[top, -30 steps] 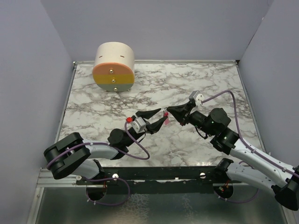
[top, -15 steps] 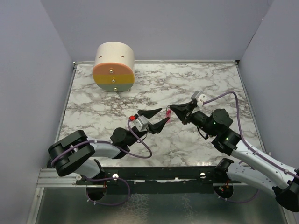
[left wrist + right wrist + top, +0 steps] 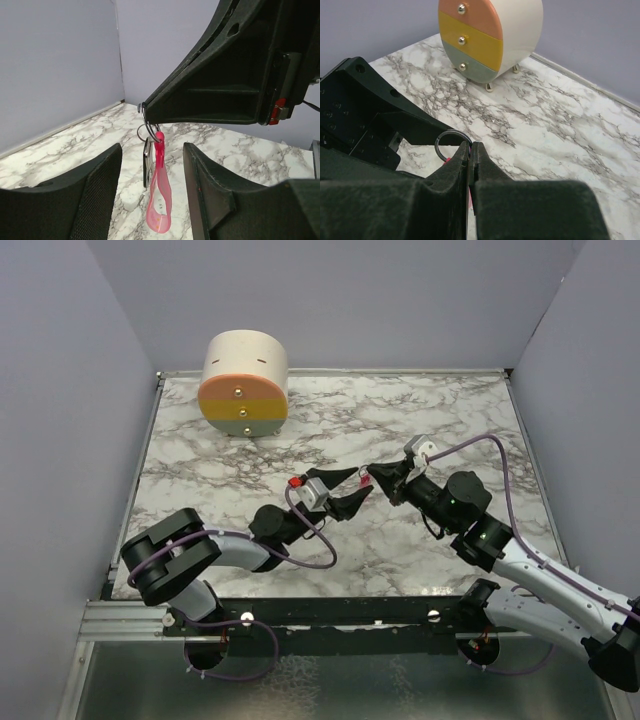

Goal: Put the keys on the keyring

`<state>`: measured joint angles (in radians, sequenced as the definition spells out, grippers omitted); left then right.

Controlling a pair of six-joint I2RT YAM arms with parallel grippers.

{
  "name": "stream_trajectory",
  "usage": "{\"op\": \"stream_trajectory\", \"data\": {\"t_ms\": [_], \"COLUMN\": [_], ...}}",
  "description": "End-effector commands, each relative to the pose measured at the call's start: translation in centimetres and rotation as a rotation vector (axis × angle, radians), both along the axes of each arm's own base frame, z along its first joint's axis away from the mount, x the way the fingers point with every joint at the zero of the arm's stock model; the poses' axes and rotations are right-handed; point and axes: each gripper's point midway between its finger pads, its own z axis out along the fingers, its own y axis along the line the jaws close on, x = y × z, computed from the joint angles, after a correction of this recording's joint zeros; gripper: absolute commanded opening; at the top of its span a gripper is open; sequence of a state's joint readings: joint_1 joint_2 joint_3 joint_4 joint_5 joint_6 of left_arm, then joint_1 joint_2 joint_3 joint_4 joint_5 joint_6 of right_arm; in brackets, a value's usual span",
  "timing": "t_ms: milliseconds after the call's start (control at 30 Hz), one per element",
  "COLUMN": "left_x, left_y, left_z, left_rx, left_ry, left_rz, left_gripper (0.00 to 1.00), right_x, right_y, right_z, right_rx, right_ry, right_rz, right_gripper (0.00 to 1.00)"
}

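Grey-veined marble surface [image 3: 440, 430] boxed in by plain lavender walls, and both arms are reaching in from the near edge to meet just past the middle. On the left, the left end effector [image 3: 360, 484] is released, its two dark fingers [image 3: 80, 200] spread wide with nothing gripped. Hanging right there in the gap between them, touching neither as far as I can see, are the keys [image 3: 159, 195]: one slim, bright pink piece dangling straight down, clear of the marble. It's suspended from the keyring [image 3: 445, 134], a thin dark loop, and that loop is pinched at the very tip of the right end effector [image 3: 470, 147], which is clenched tight on it, fingers pressed flat together. A small dark tag hangs just behind the pink piece; I can't make out what it is. Further back, at the far left of the marble, stands a round cream drawer cabinet [image 3: 243, 385] with peach, yellow and grey-green fronts and little brass knobs, well apart from the action.
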<state>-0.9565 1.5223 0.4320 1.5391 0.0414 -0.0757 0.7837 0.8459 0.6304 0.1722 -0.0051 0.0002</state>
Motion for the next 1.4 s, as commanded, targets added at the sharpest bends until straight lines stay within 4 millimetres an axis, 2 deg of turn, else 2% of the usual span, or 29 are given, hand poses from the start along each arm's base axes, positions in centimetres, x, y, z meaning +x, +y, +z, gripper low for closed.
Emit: {"op": "stream_trajectory", "data": {"t_ms": [0, 133, 300, 433, 900, 1267, 1333, 1367], "left_x": [-0.3, 0.6, 1.5, 1.6, 0.7, 2.0, 2.4, 2.7], "left_y": [0.5, 0.3, 0.3, 0.4, 1.7, 3.2, 3.3, 3.4], "left_z": [4.3, 3.7, 3.0, 2.7, 2.9, 3.4, 3.5, 3.5], "left_rx": [-0.165, -0.171, -0.173, -0.168, -0.175, -0.222, -0.226, -0.226], "left_ry": [-0.089, -0.063, -0.029, -0.022, -0.016, 0.023, 0.032, 0.037], "left_rz": [-0.033, -0.046, -0.059, -0.065, -0.066, -0.021, -0.011, -0.004], "left_gripper": [0.51, 0.42, 0.23, 0.18, 0.17, 0.12, 0.15, 0.22], "right_x": [0.5, 0.7, 1.0, 1.3, 3.2, 3.8, 4.0, 4.1], "right_y": [-0.5, -0.5, -0.9, -1.2, -3.1, -3.7, -3.7, -3.8], "right_z": [1.1, 0.9, 0.7, 0.4, -1.2, -2.3, -2.6, -2.8], "right_rx": [0.000, -0.011, -0.022, -0.029, -0.098, -0.171, -0.188, -0.196], "right_ry": [-0.031, -0.031, -0.029, -0.023, 0.019, 0.028, 0.034, 0.038], "right_rz": [-0.036, -0.046, -0.070, -0.093, -0.245, -0.285, -0.292, -0.296], "right_gripper": [0.01, 0.01, 0.01, 0.01, 0.01, 0.01, 0.01, 0.01]}}
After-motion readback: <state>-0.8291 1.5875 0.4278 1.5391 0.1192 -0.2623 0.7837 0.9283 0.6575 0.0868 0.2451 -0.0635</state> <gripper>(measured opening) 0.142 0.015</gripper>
